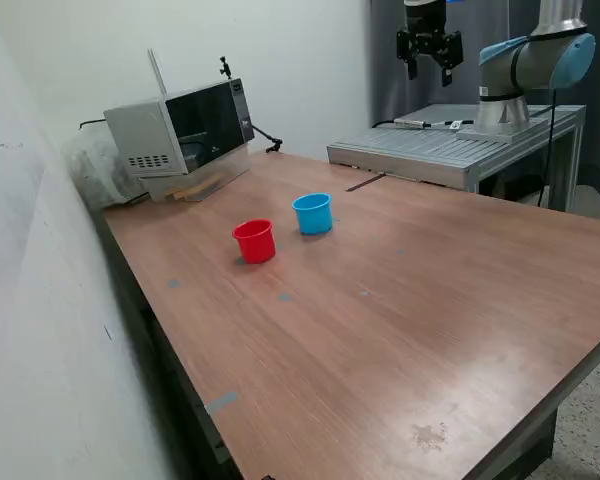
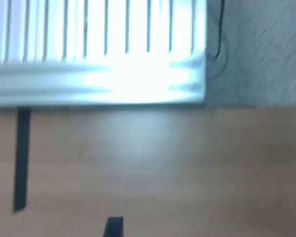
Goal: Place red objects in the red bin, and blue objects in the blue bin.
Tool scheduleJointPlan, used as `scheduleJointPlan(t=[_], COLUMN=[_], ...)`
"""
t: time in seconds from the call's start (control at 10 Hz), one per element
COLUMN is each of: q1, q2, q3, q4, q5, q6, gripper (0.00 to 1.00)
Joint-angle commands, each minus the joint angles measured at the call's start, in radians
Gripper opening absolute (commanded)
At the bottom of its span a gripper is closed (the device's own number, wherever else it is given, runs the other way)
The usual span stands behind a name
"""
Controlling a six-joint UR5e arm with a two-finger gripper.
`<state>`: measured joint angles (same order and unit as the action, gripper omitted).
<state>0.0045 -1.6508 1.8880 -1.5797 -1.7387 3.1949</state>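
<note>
Red round plastic cup (image 1: 254, 240) and light blue round plastic cup (image 1: 312, 213) sit side by side, mid-bench; black two-finger claw (image 1: 429, 60) hangs high above the bench near the ribbed metal platform (image 1: 435, 150), well apart, fingers parted, holding nothing. Wooden bench (image 1: 400, 310) spreads below.

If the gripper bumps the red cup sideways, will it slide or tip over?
The red cup looks like thin plastic and stands upright on the smooth wooden table, so it is probably light and would slide easily. A low nudge likely slides it; a hit near the rim might tip it, and then it could roll.
</note>
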Motion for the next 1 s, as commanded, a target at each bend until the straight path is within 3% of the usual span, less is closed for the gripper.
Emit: scheduleJointPlan(t=[0.0,0.9], q1=[0.0,-0.011], q2=[-0.151,-0.144], q3=[0.075,0.056], q4=[0.143,0.162], q5=[0.059,0.054], q6=[-0.01,-0.012], gripper=[1.0,1.0])
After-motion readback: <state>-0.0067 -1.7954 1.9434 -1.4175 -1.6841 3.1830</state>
